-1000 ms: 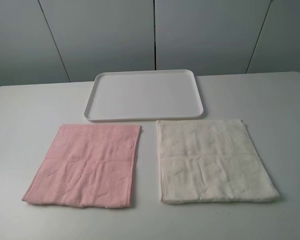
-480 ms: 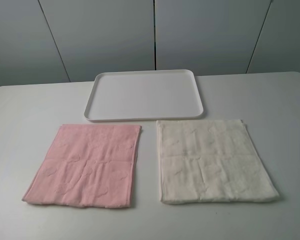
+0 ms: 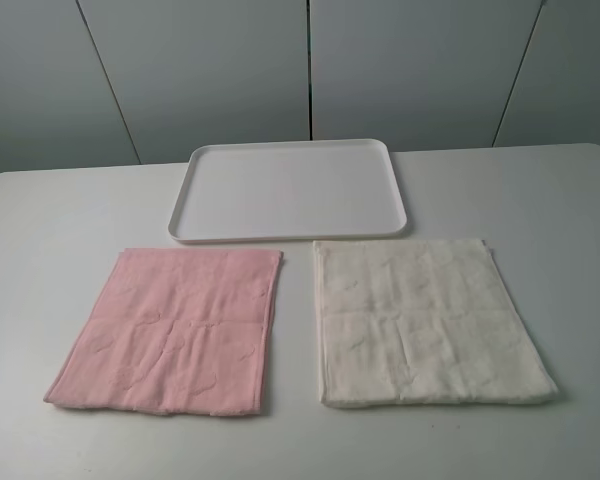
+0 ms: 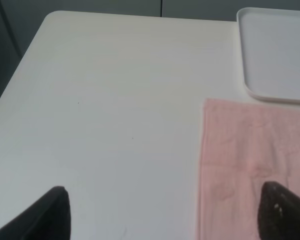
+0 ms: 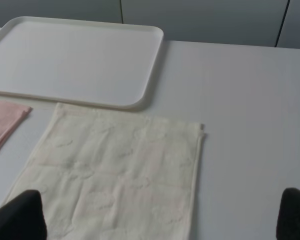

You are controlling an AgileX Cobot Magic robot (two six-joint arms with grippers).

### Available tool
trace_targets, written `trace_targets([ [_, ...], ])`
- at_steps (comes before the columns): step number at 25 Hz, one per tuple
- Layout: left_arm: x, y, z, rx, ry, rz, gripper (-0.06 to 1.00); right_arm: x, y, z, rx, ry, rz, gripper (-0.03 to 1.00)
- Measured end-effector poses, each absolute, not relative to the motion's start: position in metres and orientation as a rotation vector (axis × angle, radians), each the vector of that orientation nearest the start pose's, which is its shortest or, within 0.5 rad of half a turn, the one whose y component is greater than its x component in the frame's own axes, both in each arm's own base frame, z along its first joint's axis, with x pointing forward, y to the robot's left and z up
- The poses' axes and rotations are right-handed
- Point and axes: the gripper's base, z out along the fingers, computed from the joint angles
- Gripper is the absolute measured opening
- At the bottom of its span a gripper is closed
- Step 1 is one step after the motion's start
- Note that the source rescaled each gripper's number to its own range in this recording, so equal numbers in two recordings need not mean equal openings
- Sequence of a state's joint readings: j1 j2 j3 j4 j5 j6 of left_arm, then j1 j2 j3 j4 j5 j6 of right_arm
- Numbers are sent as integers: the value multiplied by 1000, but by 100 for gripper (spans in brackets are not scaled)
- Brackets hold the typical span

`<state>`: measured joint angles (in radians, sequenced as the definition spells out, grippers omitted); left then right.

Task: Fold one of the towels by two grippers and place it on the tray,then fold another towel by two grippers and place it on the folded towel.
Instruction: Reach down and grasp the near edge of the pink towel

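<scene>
The left gripper [image 4: 165, 215] stands wide open, holding nothing. Only its two dark fingertips [image 4: 52, 215] show at the edge of the left wrist view, one over bare table [image 3: 40, 230] and the other over the pink towel [image 4: 250, 160]. That tip does not touch the cloth but hangs well above it. The right gripper [image 5: 157, 215] is also spread wide and empty. One of its fingertips [image 5: 20, 217] sits over a near part of the cream-white towel [image 5: 120, 170], the other over bare table beyond the towel's outer edge. In the high view the pink towel [image 3: 170, 330] lies flat and folded on the left half of the table, slightly skewed, with a faint embossed pattern. The cream-white towel [image 3: 430, 320] lies flat and folded on the right half, apart from the pink one with a strip of table between them. The tray [image 3: 290, 190] rests behind both towels near the table's far edge, roughly centred, white with a low rim and rounded corners. The cream-white towel's far edge lies just beside the tray's near rim, and the pink towel's far edge comes close to the near left corner. Grey wall panels [image 3: 200, 70] stand behind the table.
</scene>
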<state>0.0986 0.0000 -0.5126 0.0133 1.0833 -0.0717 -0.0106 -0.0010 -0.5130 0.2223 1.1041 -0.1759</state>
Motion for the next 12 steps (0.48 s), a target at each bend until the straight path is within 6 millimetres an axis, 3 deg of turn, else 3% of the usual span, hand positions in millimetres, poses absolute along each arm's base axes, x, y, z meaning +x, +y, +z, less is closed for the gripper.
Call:
trace_targets([
  [12, -7, -1, 279, -111, 2053, 48, 97, -9, 20, 280, -181, 2035, 191, 100],
])
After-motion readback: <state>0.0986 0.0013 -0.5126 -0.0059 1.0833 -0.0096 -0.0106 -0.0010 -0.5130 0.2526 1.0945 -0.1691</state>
